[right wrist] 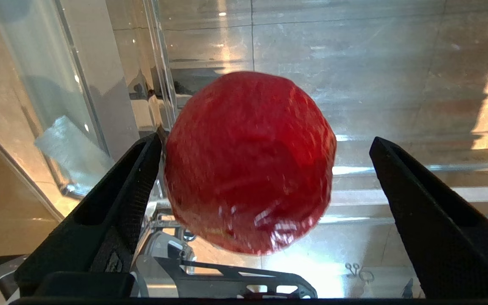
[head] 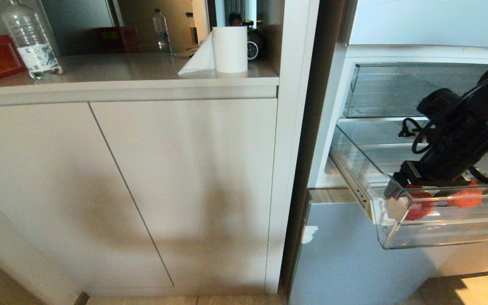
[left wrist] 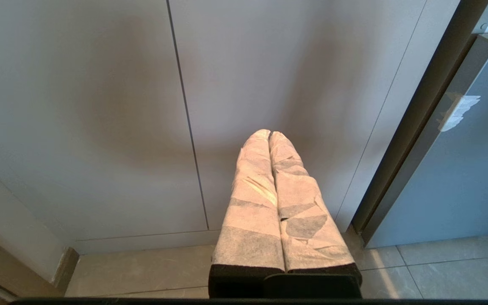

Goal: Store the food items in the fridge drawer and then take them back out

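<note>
at the right of the head view the clear plastic fridge drawer (head: 439, 233) stands pulled out, and the black right gripper (right wrist: 265, 178) reaches down into it. its jaws stand wide apart around a round red fruit (right wrist: 248, 163) lying on the drawer floor near the front left corner; one finger (right wrist: 129, 186) sits just beside it, the other well clear. a second red fruit (head: 464, 198) lies further right. the left gripper (left wrist: 269, 135), its white-wrapped fingers pressed together on nothing, points at the pale cabinet doors (left wrist: 100, 106).
</note>
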### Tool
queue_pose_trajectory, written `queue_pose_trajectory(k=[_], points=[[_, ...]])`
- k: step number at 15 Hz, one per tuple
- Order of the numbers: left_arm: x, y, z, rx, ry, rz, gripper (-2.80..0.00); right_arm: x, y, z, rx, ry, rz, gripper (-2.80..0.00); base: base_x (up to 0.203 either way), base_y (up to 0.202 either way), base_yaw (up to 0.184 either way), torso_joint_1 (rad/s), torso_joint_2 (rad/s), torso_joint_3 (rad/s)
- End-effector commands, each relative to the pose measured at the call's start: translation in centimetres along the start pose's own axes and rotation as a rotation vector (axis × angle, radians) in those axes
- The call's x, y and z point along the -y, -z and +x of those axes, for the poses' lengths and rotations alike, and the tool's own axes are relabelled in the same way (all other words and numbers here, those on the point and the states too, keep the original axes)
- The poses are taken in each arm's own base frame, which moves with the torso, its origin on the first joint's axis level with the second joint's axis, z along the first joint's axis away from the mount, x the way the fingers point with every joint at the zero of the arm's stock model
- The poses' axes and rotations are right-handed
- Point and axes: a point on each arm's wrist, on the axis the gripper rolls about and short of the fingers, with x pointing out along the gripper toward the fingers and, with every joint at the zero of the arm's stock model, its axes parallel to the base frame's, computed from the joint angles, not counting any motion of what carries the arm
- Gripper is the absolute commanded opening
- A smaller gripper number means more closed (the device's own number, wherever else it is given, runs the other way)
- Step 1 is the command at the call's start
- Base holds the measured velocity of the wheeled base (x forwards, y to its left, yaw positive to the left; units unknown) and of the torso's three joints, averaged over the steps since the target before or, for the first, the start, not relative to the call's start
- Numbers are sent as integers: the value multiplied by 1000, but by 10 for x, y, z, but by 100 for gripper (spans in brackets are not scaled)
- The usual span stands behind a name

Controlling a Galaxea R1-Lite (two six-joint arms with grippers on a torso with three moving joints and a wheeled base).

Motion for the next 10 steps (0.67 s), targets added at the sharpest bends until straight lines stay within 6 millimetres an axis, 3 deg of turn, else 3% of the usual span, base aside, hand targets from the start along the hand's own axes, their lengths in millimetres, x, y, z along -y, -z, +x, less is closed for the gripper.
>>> queue_pose_trajectory(k=[1,2,3,10], points=[[0,0,0,-3,0,0,-280,0,-1,7,-24,1,-1,0,0,0,0,0,0,0],[0,0,0,-3,0,0,-280,0,-1,7,-24,1,-11,0,0,0,0,0,0,0],[0,0,0,-3,0,0,-280,0,-1,7,-26,1,-17,-280,0,0,0,0,0,0],[0,0,0,-3,0,0,-280,0,-6,5,31,-3,-12,-280,0,0,0,0,0,0]])
